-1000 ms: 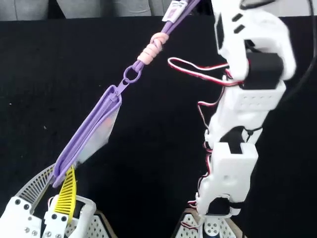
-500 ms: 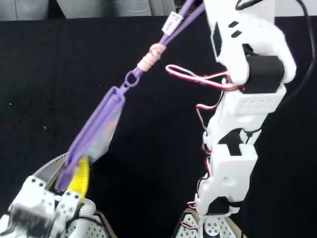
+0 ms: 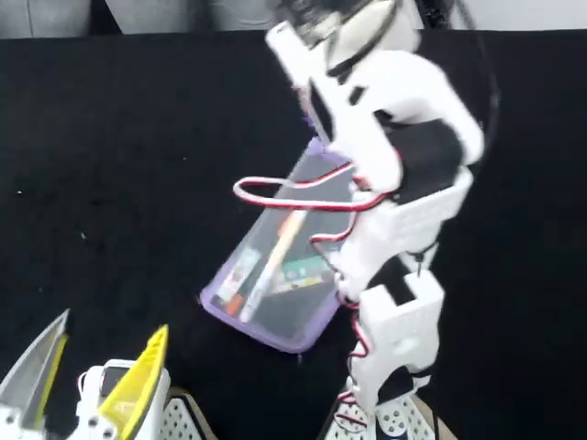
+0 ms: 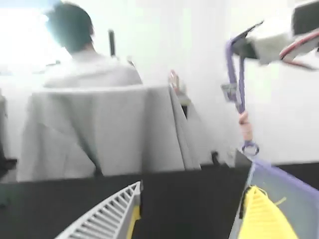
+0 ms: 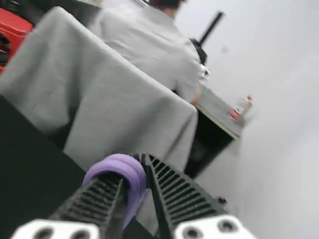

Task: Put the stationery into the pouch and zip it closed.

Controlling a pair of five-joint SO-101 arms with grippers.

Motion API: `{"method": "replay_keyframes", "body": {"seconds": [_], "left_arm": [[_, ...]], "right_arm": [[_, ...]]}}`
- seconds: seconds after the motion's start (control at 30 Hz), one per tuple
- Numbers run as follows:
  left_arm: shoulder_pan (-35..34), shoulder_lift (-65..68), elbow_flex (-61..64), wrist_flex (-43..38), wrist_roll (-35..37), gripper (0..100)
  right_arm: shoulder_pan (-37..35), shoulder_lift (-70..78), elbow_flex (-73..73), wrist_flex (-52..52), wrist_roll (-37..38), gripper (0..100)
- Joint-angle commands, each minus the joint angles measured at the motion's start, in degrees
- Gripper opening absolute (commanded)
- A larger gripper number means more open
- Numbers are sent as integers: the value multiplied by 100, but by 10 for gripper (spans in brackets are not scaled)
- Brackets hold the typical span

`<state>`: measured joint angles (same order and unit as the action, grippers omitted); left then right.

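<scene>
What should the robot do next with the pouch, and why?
Probably lower the pouch onto the table, then let go. The pens are inside, the right gripper is shut on the purple strap, and the left gripper is open, apart from the pouch. I cannot tell if it is zipped fully.

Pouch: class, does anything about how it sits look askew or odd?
Yes. The pouch is not lying square: it hangs tilted from its strap, which the right end effector pinches. The left end effector is open and apart from it. Pens show inside.
</scene>
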<state>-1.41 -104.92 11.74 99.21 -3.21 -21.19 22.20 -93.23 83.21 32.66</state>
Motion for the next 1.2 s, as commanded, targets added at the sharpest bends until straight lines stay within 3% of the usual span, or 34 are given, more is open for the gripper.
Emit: {"method": "replay_keyframes", "body": {"seconds": [0.0,0.2,0.33,0.5,0.67,1.0,1.17], "left_arm": [[-259,26,-787,167,88,321],[-356,18,-901,167,88,320],[-338,18,-787,167,88,320],[-338,18,-629,167,79,320],[-338,18,-629,167,79,320],[-347,18,-321,167,88,320],[-347,18,-330,167,88,320]], "right_arm": [[-765,-110,356,-563,185,11],[-1503,13,1367,-1934,185,15],[-1556,31,1930,-2462,141,21],[-853,31,2457,-2321,-413,191],[-440,-13,2431,-1556,-396,287],[-721,84,2246,1574,1204,305],[-589,321,2932,1793,1231,307]]}}
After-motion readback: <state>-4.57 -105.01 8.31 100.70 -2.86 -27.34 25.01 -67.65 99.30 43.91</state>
